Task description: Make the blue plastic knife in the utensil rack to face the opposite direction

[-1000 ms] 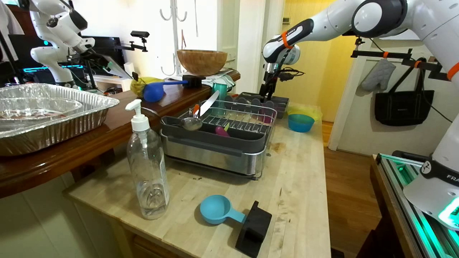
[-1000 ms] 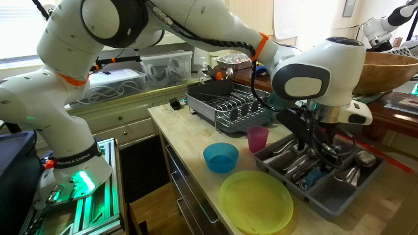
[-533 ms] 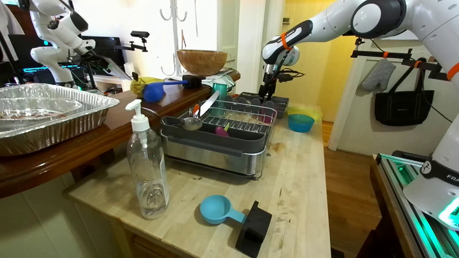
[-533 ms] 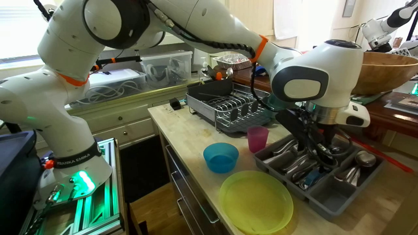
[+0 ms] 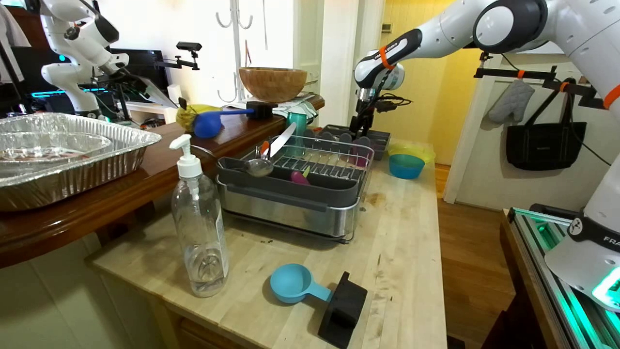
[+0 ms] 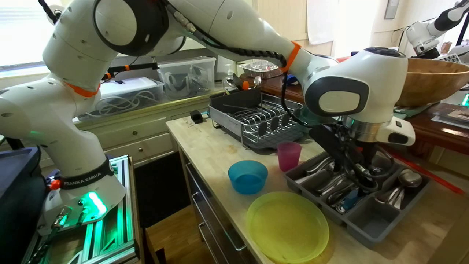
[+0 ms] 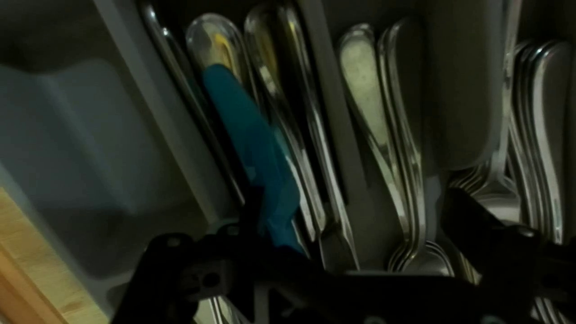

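Your gripper points down over the cutlery tray; its fingers stand wide apart, clamped on nothing. Nearest object of interest: the blue knife, in that tray, lying on metal cutlery. Wrist view puts it left of the gap's middle, its lower end passing behind the left-side finger; whether they touch, you cannot tell. Long axis runs upper left to lower right, steep, somewhat off square to the line along which you would close.

Judgement: approach step, turn probably not yet made. You likely need to shift toward the wrist view's left and twist slightly, so that the blue knife sits between the fingers. Risk: closing from this spot could catch the divider or metal cutlery instead.

Farther out, an exterior view shows you a pink cup just beside the tray, a blue bowl and a yellow plate. Dish rack: in both exterior views, well apart from the gripper.
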